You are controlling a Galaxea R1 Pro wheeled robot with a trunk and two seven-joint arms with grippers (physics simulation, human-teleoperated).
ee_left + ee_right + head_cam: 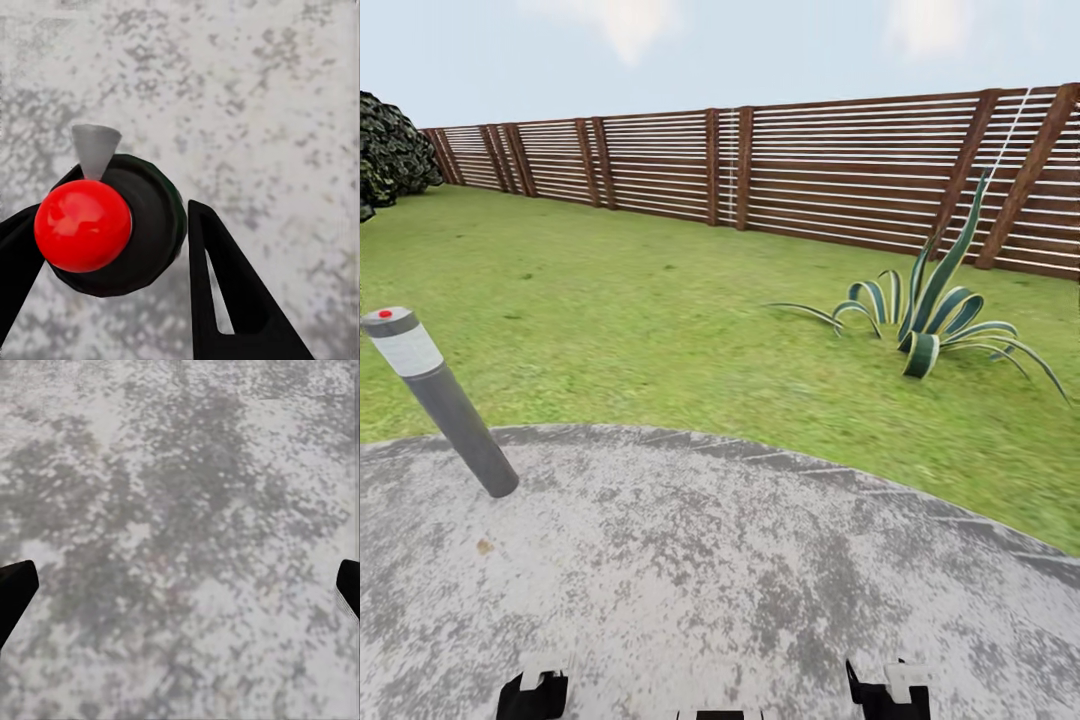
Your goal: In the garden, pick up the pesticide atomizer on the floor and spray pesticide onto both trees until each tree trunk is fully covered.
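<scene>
Atomizer [112,225], seen in the left wrist view as a dark round body with a red ball cap and a small grey cone nozzle, sits between the two black fingers of the left tool [112,247], which looks pinched on it above the mottled grey paving [710,560]. Judging from this, the pickup is done and the step in hand is getting to the trees, neither of which appears ahead. Going left to right in the head view: a dark bush [390,150] at the far edge, a tilted grey bollard light [440,400] rising from the paving's rim, the lawn [610,300] backed by the brown slatted fence [810,170], then a striped agave-like plant [930,320] on the grass. The next move probably calls for turning or driving until a thick pale trunk comes into sight, then aiming the nozzle at it. Both arms hang low, their ends just showing at the head view's lower edge. The right tool [180,585] points down at the paving, fingers spread wide and holding nothing.
</scene>
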